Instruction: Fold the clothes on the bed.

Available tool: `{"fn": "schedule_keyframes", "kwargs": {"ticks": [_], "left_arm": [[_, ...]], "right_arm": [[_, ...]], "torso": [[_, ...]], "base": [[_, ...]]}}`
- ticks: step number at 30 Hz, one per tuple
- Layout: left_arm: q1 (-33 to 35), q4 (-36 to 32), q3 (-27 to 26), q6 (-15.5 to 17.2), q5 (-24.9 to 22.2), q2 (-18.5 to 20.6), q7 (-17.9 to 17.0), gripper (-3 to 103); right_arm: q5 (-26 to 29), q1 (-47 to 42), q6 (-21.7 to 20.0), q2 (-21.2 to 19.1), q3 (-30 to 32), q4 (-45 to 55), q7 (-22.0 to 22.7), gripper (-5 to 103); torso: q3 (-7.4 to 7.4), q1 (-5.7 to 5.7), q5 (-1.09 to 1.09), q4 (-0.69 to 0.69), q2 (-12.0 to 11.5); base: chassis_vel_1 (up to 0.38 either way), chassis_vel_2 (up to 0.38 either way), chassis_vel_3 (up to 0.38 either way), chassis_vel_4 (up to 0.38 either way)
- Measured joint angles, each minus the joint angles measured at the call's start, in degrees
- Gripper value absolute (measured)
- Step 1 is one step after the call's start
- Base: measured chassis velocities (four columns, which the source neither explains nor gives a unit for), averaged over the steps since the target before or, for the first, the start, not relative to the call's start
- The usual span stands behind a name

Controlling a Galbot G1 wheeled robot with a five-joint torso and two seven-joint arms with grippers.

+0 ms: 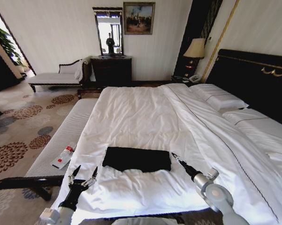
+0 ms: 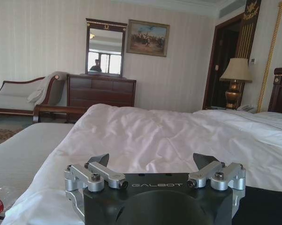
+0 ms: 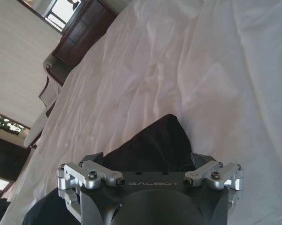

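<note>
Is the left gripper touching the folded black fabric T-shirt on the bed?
Apart. In the head view the left gripper, jaws open, sits beside the folded black fabric T-shirt, with white duvet showing between them.

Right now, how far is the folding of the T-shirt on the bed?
Mostly done, it seems: the black T-shirt lies as a compact rectangle on the bed. Nothing is in hand: the left gripper is open beside it, the right gripper at its other edge. Whether another fold is left, I cannot tell.
</note>
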Motion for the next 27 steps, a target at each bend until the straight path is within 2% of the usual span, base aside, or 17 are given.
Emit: {"fn": "schedule_keyframes", "kwargs": {"ticks": [8,12,18,27], "left_arm": [[-0.15,0.12,0.09,0.1,-0.07,0.04,-0.01,100],[-0.18,0.18,0.1,0.13,-0.09,0.05,-0.01,100],[-0.23,0.23,0.13,0.16,-0.12,0.06,-0.02,100],[-0.26,0.28,0.16,0.2,-0.12,0.09,-0.03,100]], "right_arm": [[0.21,6.08,-6.63,-4.61,-4.08,-8.38,-6.77,100],[-0.35,8.47,-7.99,-5.29,-6.55,-10.56,-8.7,100],[-1.83,13.84,-8.34,-4.9,-11.07,-15.41,-9.82,100],[-2.93,16.92,-8.73,-3.49,-14.44,-16.28,-10.09,100]], "torso": [[0.01,0.02,0.01,0.01,-0.01],[0.01,0.01,-0.01,0.01,-0.01],[0.01,0.01,0.0,0.01,-0.01],[0.0,0.01,-0.01,0.02,-0.01]], "base": [[0.0,0.0,0.0,0.0],[0.0,0.0,0.0,0.0],[0.0,0.0,0.0,0.0],[0.0,0.0,0.0,0.0]]}}
